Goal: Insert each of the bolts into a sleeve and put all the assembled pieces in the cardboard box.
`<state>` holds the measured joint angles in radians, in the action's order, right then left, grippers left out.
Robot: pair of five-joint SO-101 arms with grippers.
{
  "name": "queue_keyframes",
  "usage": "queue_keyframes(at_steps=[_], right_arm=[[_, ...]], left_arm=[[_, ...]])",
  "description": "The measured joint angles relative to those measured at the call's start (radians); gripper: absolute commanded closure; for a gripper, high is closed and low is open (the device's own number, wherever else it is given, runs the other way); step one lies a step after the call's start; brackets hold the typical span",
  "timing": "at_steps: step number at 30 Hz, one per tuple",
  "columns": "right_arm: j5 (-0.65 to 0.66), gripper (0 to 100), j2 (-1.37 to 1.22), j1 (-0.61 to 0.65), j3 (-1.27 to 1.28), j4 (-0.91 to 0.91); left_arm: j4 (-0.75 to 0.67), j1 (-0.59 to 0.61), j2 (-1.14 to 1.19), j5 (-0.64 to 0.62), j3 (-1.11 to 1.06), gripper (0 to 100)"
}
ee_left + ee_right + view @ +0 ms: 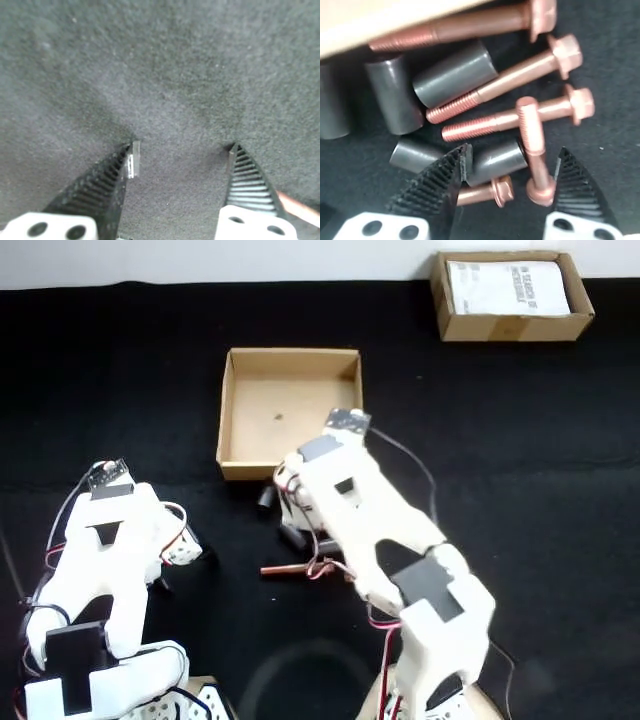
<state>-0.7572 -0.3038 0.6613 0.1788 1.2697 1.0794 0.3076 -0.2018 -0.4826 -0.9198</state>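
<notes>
Two white plastic arms stand closest to the lens in the high view. The right arm point(380, 530) stretches out to the near wall of the cardboard box point(300, 400), and the left arm point(100, 560) sits folded well to the side. Both carry loops of red and black wires point(320, 568). Under them the table point(520, 440) is covered in black, felt-like cloth.

There are two boxes. The cardboard box is square, shallow and open-topped. A second box point(510, 325), holding a printed sheet of paper point(505, 285), stands well apart at the far corner.

From above, the right arm hides most of the heap of parts just outside the cardboard box. Close up, the heap holds five sleeves point(455, 72), which are short, smooth, dark grey cylinders. It also holds five bolts point(520, 75), copper-coloured with flanged hex heads and threaded ends. They lie jumbled on the cloth against the box wall, all outside the box, and one bolt crosses over another.

The right claw point(514, 162) hangs just over this heap with its toothed black fingers spread apart. One sleeve and the head of the crossing bolt lie between them.

The left claw point(182, 155) is also spread wide over bare cloth and grips nothing.
</notes>
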Motion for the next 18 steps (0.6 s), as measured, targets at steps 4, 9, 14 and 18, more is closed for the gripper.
queue_keyframes(at_steps=[4,9,14,18], right_arm=[[0.000,74.6,-0.005,0.066,0.000,0.002],[0.000,74.6,-0.006,0.172,-0.025,0.012],[0.037,74.6,-0.006,0.226,-0.104,0.043],[0.044,74.6,-0.006,0.229,-0.184,0.087]], left_arm=[[0.000,0.003,0.000,0.000,0.000,71],[0.000,0.003,0.000,0.000,0.000,71],[-0.003,0.003,0.000,0.000,0.000,71],[-0.003,0.003,0.000,0.000,0.000,71]])
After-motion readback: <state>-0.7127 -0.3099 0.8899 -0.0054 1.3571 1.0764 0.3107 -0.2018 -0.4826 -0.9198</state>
